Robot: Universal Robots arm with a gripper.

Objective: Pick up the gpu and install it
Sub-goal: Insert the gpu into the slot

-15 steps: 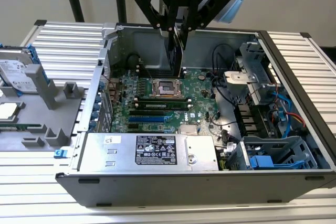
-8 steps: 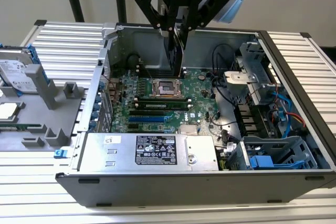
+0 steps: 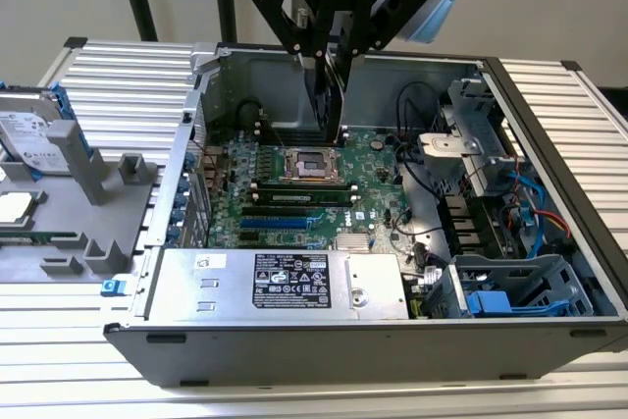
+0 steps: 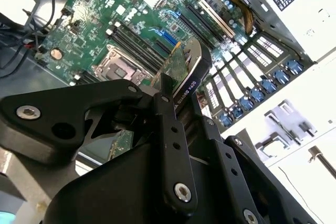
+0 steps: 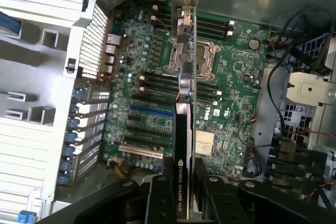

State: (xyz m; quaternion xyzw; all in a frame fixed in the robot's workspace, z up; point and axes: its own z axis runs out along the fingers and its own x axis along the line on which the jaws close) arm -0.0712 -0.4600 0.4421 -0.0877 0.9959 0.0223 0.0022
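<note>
The end effector [image 3: 331, 105] is finished in matt black, with bright metal screw heads set into it. The graphics card [image 5: 182, 124] clamped in it is built of green circuit board, a glossy black plastic cooler and a silver metal bracket. The computer case [image 3: 392, 76] is formed of dull, bare grey sheet metal. The worktop [image 3: 118, 71] at the exterior view's upper left is made of ribbed, satin aluminium.
</note>
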